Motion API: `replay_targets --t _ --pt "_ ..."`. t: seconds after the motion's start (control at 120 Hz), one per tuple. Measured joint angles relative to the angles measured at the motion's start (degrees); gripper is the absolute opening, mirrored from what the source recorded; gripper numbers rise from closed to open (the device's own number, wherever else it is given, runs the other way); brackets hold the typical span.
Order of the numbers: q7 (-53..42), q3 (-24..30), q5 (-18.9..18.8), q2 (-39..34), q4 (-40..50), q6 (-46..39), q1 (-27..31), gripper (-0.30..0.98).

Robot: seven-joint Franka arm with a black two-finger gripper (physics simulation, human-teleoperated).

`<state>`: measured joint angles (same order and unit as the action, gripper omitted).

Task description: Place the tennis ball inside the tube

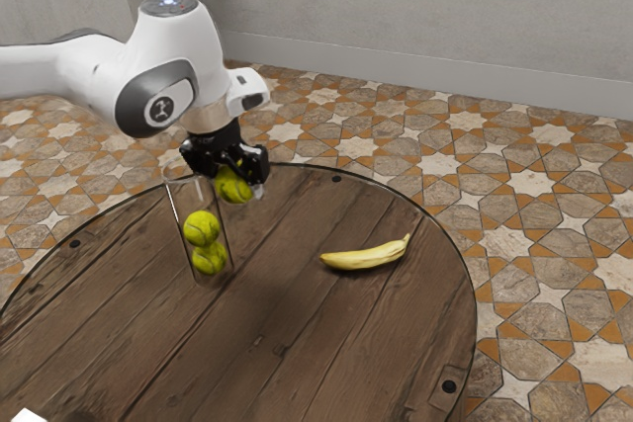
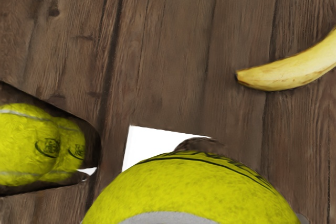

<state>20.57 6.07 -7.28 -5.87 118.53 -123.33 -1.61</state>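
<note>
In the exterior view my black gripper (image 1: 235, 167) is shut on a tennis ball (image 1: 233, 186), held high above the table beside the upper end of the clear tube (image 1: 226, 242). The tube stands upright with two other tennis balls (image 1: 202, 228) stacked in its lower part. In the wrist view the held tennis ball (image 2: 194, 192) is large at the lower edge, apart from the tube's balls (image 2: 26, 145). Whether the held ball overlaps the tube's opening is not certain, but it looks off to the exterior view's right of it.
A yellow banana (image 1: 364, 255) lies on the round wooden table (image 1: 287, 343), to the exterior view's right of the tube. The banana (image 2: 294, 72) is in the wrist view too. A white object (image 1: 28, 416) sits at the table's near edge.
</note>
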Motion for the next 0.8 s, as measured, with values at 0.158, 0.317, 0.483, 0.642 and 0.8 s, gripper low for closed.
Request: replay_targets --t 0.158,0.317,0.483,0.642,0.8 --pt "0.4 -1.9 -2.6 0.3 -1.6 1.6 0.5 0.13" --pt "0.7 -4.3 -4.5 0.3 -3.2 2.5 0.5 0.14" --pt "0.8 -6.4 -5.1 1.4 -3.7 2.7 0.8 0.14" --pt "0.9 -8.1 -5.3 1.7 -4.2 2.8 0.8 0.14" --pt "0.8 -9.8 -5.1 2.9 -5.6 2.9 1.0 0.22"
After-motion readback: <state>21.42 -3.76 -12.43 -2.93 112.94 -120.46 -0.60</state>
